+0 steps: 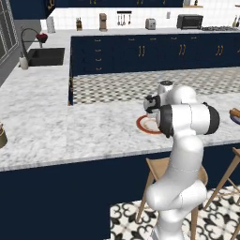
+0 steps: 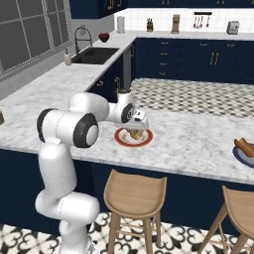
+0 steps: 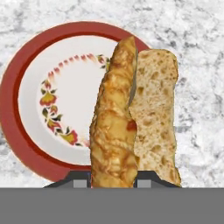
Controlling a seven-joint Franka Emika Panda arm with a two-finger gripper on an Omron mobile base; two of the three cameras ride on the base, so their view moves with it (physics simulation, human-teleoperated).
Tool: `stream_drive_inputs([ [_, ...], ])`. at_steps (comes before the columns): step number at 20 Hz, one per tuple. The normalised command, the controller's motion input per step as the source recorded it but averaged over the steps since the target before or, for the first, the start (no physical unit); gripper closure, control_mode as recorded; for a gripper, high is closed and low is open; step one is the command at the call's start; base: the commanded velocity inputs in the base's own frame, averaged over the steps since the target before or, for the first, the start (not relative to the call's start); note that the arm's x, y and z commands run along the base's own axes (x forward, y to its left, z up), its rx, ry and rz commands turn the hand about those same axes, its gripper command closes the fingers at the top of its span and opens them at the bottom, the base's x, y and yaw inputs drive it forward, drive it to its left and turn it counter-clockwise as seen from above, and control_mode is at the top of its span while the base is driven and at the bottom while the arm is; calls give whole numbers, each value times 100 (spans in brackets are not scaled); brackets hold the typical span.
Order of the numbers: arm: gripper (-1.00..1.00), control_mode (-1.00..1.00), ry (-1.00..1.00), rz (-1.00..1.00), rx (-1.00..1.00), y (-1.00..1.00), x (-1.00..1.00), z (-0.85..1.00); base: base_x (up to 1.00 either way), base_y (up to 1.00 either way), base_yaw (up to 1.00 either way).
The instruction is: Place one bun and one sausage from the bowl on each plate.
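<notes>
My gripper point(image 2: 136, 128) is shut on a bun point(image 3: 131, 118), a golden-brown split roll held lengthwise between the jaws. It hangs just above the white-centred plate with the red-brown rim point(image 3: 26, 144), over that plate's right side in the hand view. The same plate point(image 2: 123, 140) lies on the marble counter near its front edge, also seen as the red-rimmed plate point(image 1: 142, 124) partly behind my arm. A dark blue plate point(image 2: 243, 155) at the far right carries a long orange-brown piece point(image 2: 243, 145); I cannot tell whether it is a sausage or a bun. The bowl is out of view.
Wooden stools point(image 2: 134, 196) stand under the counter's front edge. A sink with tap point(image 2: 94, 54) is at the back left. Bare marble counter point(image 2: 193, 139) stretches between the two plates.
</notes>
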Motion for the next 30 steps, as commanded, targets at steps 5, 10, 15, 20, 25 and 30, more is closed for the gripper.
stream_drive_inputs([
  [5,100,-100,1,2,3,-14,26,-30,0,0,0],
  [10,100,-100,0,0,0,0,22,-14,0,0,0],
  [15,100,-100,0,0,0,0,41,-28,0,0,0],
  [20,100,-100,1,0,0,0,7,-20,0,0,0],
  [25,-100,-100,0,0,0,0,0,0,0,0,0],
  [30,-100,-100,0,0,0,0,0,0,0,0,0],
])
